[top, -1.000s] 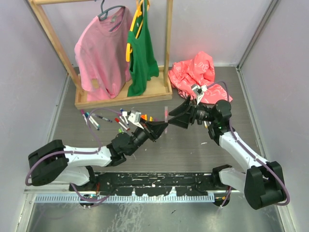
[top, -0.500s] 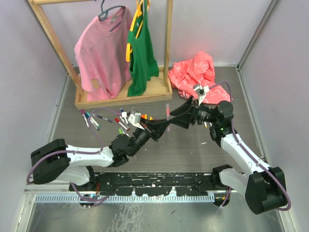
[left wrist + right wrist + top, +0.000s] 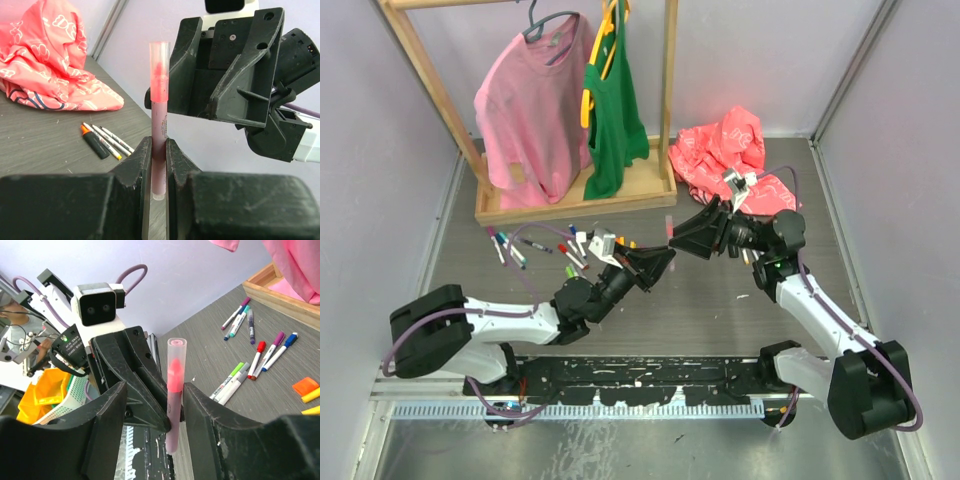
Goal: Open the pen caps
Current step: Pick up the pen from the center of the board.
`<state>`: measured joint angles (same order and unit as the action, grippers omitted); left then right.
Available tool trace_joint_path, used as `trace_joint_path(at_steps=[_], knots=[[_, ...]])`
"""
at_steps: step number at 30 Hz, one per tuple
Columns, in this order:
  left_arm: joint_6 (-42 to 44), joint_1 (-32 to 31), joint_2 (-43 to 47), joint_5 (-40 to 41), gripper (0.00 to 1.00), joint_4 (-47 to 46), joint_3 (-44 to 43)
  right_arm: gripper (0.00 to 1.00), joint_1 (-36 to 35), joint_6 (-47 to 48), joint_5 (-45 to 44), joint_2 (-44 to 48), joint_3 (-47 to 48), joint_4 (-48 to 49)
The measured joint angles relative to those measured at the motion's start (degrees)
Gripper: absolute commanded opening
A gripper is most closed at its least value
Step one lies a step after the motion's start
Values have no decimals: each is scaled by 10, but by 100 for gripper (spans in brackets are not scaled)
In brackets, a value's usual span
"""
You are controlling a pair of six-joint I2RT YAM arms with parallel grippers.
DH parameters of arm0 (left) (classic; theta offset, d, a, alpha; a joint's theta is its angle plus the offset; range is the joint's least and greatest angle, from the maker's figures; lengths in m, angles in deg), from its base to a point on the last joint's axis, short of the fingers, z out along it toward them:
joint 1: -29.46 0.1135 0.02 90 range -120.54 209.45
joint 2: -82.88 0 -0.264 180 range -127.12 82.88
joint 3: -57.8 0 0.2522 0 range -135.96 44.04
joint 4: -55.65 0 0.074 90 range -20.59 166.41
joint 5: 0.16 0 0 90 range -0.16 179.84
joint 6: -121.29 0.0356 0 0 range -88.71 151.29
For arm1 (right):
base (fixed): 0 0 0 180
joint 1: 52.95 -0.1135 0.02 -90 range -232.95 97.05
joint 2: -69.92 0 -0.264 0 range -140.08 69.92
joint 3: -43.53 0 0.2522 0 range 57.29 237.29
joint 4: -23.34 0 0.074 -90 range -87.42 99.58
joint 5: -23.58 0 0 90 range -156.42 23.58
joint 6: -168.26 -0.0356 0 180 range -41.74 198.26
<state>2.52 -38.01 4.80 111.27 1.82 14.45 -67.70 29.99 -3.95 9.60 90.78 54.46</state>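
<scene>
My left gripper (image 3: 658, 264) is shut on the lower barrel of a pink pen (image 3: 669, 230) and holds it upright above the table; the grip shows in the left wrist view (image 3: 158, 146). The pen's clear cap (image 3: 159, 62) with a pink tip inside sits on top. My right gripper (image 3: 682, 240) is open, and its jaws stand on either side of the pen (image 3: 173, 405) in the right wrist view (image 3: 155, 388). The pen lies close against the right finger (image 3: 200, 405). Several loose pens (image 3: 570, 245) lie on the table at the left.
A wooden clothes rack (image 3: 575, 195) with a pink shirt and a green top stands at the back left. A red-pink cloth (image 3: 725, 150) lies at the back right. A black highlighter (image 3: 94, 144) and three white pens (image 3: 112, 142) lie near the cloth.
The left gripper has carried the pink pen a little up and to the right. The right gripper has closed in around the pen's upper part, still open.
</scene>
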Motion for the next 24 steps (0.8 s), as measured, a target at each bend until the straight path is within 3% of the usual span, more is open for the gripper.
trace_joint_path(at_steps=[7, 16, 22, 24], knots=[[2, 0, -13, -1, 0, -25, -6, 53, -4, -4, -7, -12, 4, 15], [1, 1, -17, 3, 0, -47, -5, 28, -1, 20, -8, -31, 5, 3], [-5, 1, -31, 3, 0, -55, -6, 25, -1, 30, -2, -31, 6, 1], [-6, 0, -36, 2, 0, -55, -6, 20, -1, 33, -2, -31, 6, 1]])
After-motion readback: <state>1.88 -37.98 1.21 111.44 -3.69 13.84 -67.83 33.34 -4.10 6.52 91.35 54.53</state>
